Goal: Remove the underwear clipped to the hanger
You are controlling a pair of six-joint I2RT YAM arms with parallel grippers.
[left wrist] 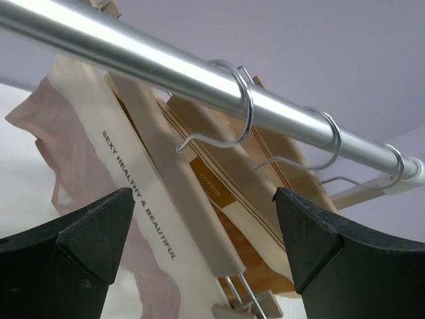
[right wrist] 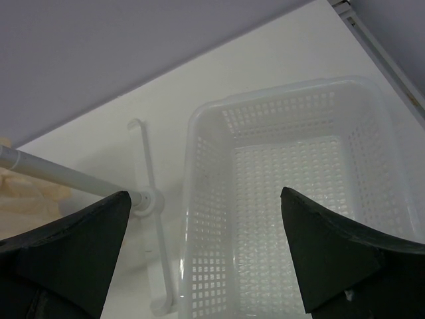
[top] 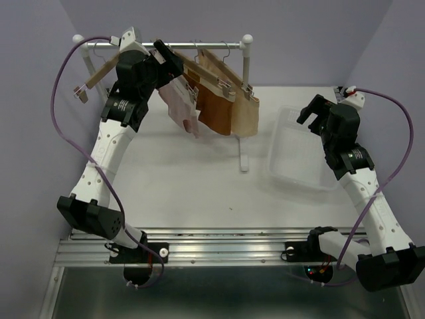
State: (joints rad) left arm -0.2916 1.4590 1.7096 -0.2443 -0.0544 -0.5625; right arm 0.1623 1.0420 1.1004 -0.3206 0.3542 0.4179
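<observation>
Three briefs hang clipped to wooden hangers on the rack's rail (top: 199, 45): pale pink underwear (top: 179, 105), rust-brown underwear (top: 214, 106) and beige underwear (top: 244, 111). My left gripper (top: 169, 58) is open and empty, raised at the rail by the pink brief's hanger. In the left wrist view the left gripper (left wrist: 202, 226) frames the hanger bar (left wrist: 182, 199), with the pink brief (left wrist: 86, 166) at left, the rust-brown fabric (left wrist: 259, 256) behind, and the rail (left wrist: 199, 73) above. My right gripper (top: 313, 114) is open and empty above the basket.
A white perforated basket (top: 299, 178) sits at the right and also shows in the right wrist view (right wrist: 206, 219). A bare wooden hanger (top: 99, 73) hangs at the rail's left end. The rack's right post and foot (top: 244, 156) stand between the briefs and the basket.
</observation>
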